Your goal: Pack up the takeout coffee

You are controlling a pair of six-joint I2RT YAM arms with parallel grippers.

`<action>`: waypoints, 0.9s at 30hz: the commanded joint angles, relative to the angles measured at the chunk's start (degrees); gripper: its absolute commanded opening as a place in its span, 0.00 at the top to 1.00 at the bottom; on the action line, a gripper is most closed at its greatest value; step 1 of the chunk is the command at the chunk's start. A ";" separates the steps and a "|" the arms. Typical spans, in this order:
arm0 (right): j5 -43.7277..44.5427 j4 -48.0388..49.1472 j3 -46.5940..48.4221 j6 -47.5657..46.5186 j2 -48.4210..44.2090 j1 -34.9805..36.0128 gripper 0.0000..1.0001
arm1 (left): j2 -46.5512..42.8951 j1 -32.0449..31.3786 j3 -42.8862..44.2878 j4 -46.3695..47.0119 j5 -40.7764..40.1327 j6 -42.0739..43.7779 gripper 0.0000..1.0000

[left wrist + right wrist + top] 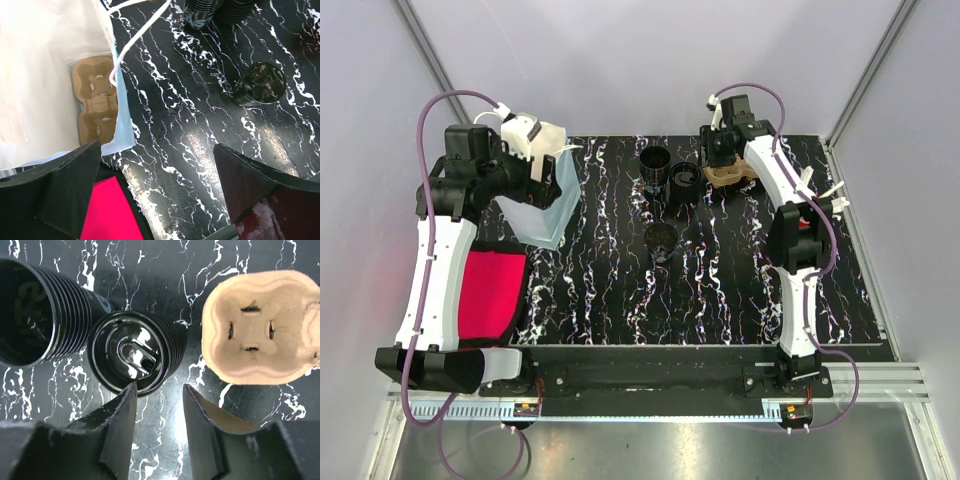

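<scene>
Right tool [160, 386] hangs nose-down over the worktop [160, 270], just on the arm-base side of the lid stack [132, 355]. Its jaws are part-way apart with bare worktop between them, and nothing is clamped. One fingertip overlaps the stack's rim in the wrist view, but we cannot tell whether it touches. We read the narrow gap as set to pinch the top lid by its edge, not to span the whole stack.

Layout around the lid stack:
- cup stack [30, 315] just to its left, mouth up
- loose tray [265, 330] just to its right, slotted wells facing the camera
- lone cup [662, 240] on the arm-base side, standing apart, with no lid that we can make out; probably the one awaiting a lid
- bag [50, 75] well to the left, mouth open
- red cloth [485, 295] also well to the left, nearer the bases

Left tool [157, 147] is over the bag's edge, its jaws spread wide and holding nothing. The bagged tray [95, 100] lies flat on the bag's floor. We judge the left arm is parked there so the mouth stays reachable for cups.

We see no cup in the bag, so packing looks early.
</scene>
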 commanded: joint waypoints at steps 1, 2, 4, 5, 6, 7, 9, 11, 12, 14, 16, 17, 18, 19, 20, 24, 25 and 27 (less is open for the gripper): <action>4.15 -0.55 4.78 -0.30 1.92 1.22 0.54 | -1.64 0.06 -0.71 2.62 3.13 0.25 0.01; 5.11 -0.73 5.22 -0.39 2.27 1.40 0.54 | -1.64 0.06 -0.88 2.71 3.22 0.25 0.01; 5.65 -1.17 6.27 -0.56 3.50 1.75 0.55 | -1.56 0.14 -0.97 2.89 3.31 0.25 0.01; 6.00 -1.08 6.54 -0.82 3.86 1.75 0.55 | -1.64 0.15 -1.06 2.89 3.31 0.25 0.01; 6.09 -1.17 6.98 -0.65 4.47 1.84 0.56 | -1.73 0.15 -1.24 2.97 3.31 0.25 0.01; 6.18 -1.34 7.15 -0.74 4.82 2.01 0.56 | -1.64 0.15 -1.24 2.98 3.40 0.16 0.01; 6.18 -1.70 8.03 -0.65 5.61 2.19 0.58 | -1.64 0.15 -1.33 3.15 3.40 0.16 0.01; 6.61 -1.96 8.56 -1.00 6.23 2.63 0.58 | -1.55 0.14 -1.50 3.06 3.49 0.34 0.01; 6.88 -2.05 8.91 -1.09 6.67 2.81 0.59 | -1.47 0.15 -1.59 3.24 3.49 0.16 0.01; 7.75 -2.22 9.18 -1.62 7.20 3.24 0.59 | -1.38 0.15 -1.76 3.24 3.57 0.16 0.01; 8.28 -2.31 9.09 -2.05 7.46 3.51 0.60 | -1.47 0.15 -1.94 3.41 3.57 0.16 0.01; 8.81 -2.23 9.00 -2.06 7.64 3.51 0.60 | -1.38 0.06 -2.03 3.50 3.57 0.25 0.01; 8.90 -2.22 8.91 -2.14 7.72 3.51 0.62 | -1.38 0.06 -2.03 3.50 3.66 0.25 0.01; 9.08 -2.22 8.91 -2.14 7.73 3.51 0.63 | -1.47 0.14 -2.29 3.59 3.66 0.34 0.01; 9.16 -2.31 8.74 -2.14 7.73 3.60 0.63 | -1.47 0.06 -2.29 3.68 3.66 0.25 0.01; 9.60 -2.23 8.47 -2.32 7.90 3.69 0.70 | -1.38 0.15 -2.38 3.68 3.66 0.34 0.01; 9.69 -2.31 8.39 -2.32 7.90 3.77 0.70 | -1.38 0.15 -2.55 3.77 3.66 0.34 0.01; 9.69 -2.22 8.21 -2.32 7.81 3.77 0.72 | -1.55 0.06 -2.64 3.77 3.66 0.34 0.01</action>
